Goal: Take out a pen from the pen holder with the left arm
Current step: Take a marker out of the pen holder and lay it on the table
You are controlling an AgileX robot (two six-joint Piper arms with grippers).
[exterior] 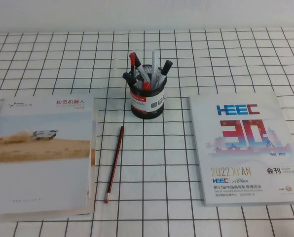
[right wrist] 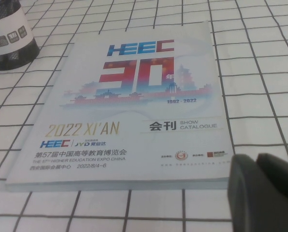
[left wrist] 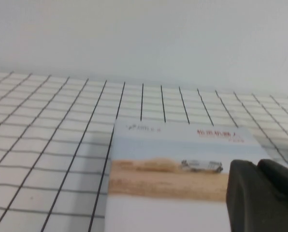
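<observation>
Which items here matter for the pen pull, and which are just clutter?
Job: pen holder, pens standing in it, left gripper shut above the booklet.
Clutter: loose red pencil, booklet, HEEC catalogue, right gripper near the catalogue's corner.

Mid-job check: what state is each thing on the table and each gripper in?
pen holder: upright, pens standing inside.
red pencil: lying flat, apart from the holder.
left booklet: closed, flat.
HEEC catalogue: closed, flat.
left gripper: shut, holding nothing, near the left booklet.
right gripper: near the HEEC catalogue's corner.
</observation>
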